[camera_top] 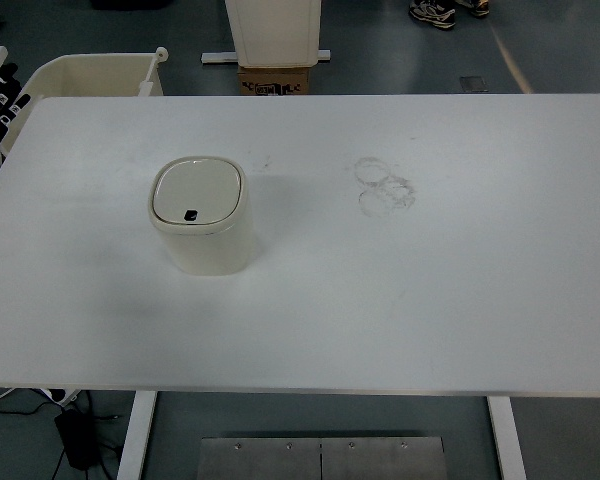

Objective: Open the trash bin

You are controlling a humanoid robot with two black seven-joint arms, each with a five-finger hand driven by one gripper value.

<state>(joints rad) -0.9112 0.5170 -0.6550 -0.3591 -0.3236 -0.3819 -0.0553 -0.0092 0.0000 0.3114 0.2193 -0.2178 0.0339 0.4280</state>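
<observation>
A small cream trash bin (202,216) stands upright on the white table (380,300), left of the middle. Its lid (196,191) lies flat and closed, with a small dark button (190,214) at its near edge. My left hand shows at the top left edge of the head view.
Faint ring marks (384,186) stain the table right of the middle. Beyond the far edge stand a cream plastic crate (90,74) at the left, a white column with a cardboard box (274,79) at its foot, and a person's shoes (435,12) on the floor.
</observation>
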